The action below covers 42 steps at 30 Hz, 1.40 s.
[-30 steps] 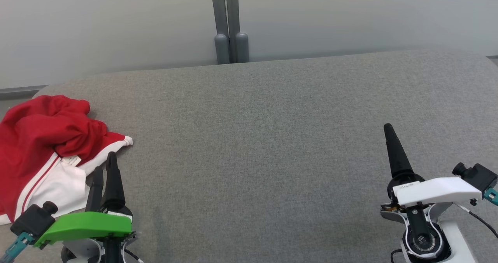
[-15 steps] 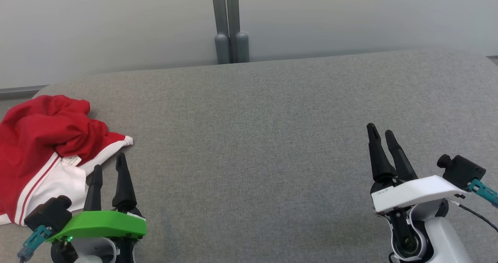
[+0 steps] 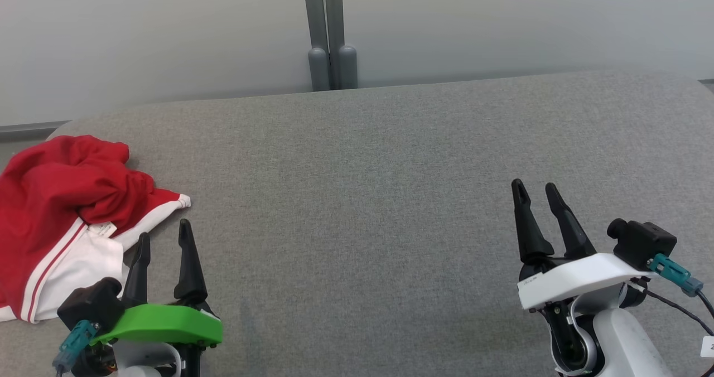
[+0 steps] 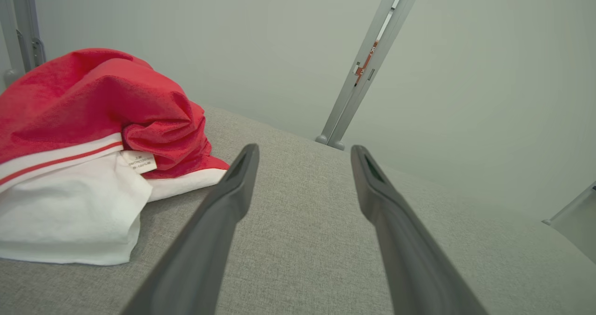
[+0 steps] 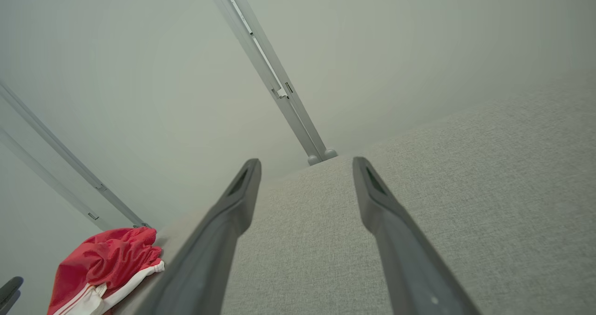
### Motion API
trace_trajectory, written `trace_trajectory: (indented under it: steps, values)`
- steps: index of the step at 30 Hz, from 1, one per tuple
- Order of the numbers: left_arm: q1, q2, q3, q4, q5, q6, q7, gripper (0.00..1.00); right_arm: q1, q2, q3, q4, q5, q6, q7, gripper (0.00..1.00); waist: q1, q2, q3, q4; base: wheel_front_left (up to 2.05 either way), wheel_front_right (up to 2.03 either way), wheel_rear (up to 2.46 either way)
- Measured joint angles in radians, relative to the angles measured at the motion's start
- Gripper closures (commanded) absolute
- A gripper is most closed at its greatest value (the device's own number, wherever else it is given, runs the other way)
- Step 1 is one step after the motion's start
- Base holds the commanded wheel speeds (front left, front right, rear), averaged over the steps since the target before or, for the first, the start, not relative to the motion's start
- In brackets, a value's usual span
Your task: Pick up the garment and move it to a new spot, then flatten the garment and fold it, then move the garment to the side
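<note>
Plainly, the garment (image 3: 61, 209) lies beside the left gripper (image 3: 164, 229) — jaws apart, empty (right gripper (image 3: 535, 184) likewise spread).

Soft even light, faint shadows, sharp focus, wide-angle wrist distortion

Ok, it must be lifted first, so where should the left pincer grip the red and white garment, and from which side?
Probably the bunched red fold of the garment, beside its label: it stands up off the grey table, while the white part lies flat. Come from its near right side, where the open left pincer sits.
</note>
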Motion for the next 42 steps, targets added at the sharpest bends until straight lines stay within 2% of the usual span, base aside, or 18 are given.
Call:
trace_trajectory:
  steps: [25, 42]
  values:
    - [0.01, 0.002, -0.022, -0.009, 0.236, 0.027, -0.058, 0.0, -0.014, -0.002, 0.025, 0.016, -0.236, 0.0, -0.059, 0.0, 0.0, 0.0, -0.004, 0.002, 0.0, 0.0, 0.0]
    - [0.011, 0.003, -0.032, -0.022, 0.364, 0.036, -0.09, 0.0, -0.022, -0.003, 0.042, 0.015, -0.353, 0.002, -0.091, 0.0, 0.0, 0.0, 0.009, 0.006, 0.0, 0.0, 0.0]
